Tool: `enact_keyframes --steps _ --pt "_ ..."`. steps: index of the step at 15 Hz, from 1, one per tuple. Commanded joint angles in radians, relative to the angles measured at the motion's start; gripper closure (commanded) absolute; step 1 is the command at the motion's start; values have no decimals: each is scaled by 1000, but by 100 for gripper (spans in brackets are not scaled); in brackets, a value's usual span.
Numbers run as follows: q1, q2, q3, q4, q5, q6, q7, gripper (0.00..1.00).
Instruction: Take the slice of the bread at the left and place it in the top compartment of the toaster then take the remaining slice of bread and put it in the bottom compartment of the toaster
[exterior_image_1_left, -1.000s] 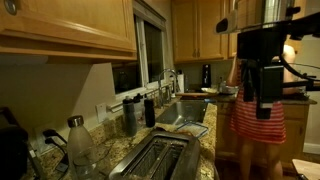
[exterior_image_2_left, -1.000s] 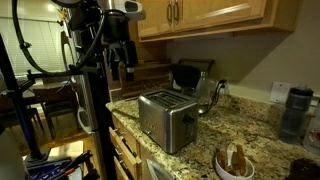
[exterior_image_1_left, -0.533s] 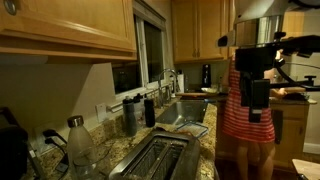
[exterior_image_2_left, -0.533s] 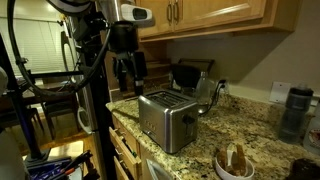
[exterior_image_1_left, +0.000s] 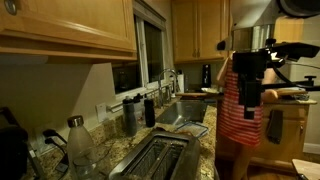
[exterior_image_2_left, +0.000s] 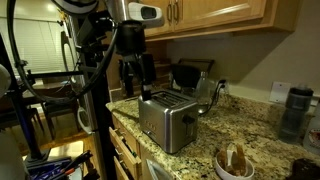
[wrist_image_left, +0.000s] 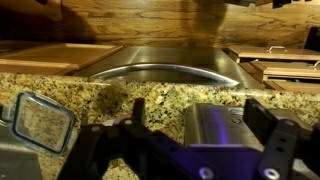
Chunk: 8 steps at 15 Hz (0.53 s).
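Observation:
The brushed-steel toaster stands on the granite counter in both exterior views (exterior_image_1_left: 152, 160) (exterior_image_2_left: 166, 119), its two long slots empty. Two bread slices (exterior_image_2_left: 236, 156) stand upright in a white bowl (exterior_image_2_left: 228, 172) near the counter's front edge. My gripper (exterior_image_2_left: 134, 87) hangs in the air above and beside one end of the toaster, also seen in an exterior view (exterior_image_1_left: 248, 106). In the wrist view the gripper (wrist_image_left: 200, 135) is open and empty, with the toaster (wrist_image_left: 212, 122) showing between its fingers. The bread is out of the wrist view.
A black coffee maker (exterior_image_2_left: 186, 77) stands behind the toaster. A sink (wrist_image_left: 165, 70), bottles (exterior_image_1_left: 130, 115) and a glass jar (exterior_image_1_left: 78, 145) line the counter. A lidded glass container (wrist_image_left: 40, 122) lies nearby. A person in a striped shirt (exterior_image_1_left: 240, 120) stands behind the arm.
The arm has moved sideways across the counter's edge towards the toaster, and the gripper now hangs by the toaster's end. The gripper stays open and empty.

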Motion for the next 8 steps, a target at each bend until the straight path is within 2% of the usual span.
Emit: enact_keyframes --steps 1,8 --pt "-2 0 3 2 3 -2 -2 0" --pt "19 -2 3 1 -51 36 -110 0"
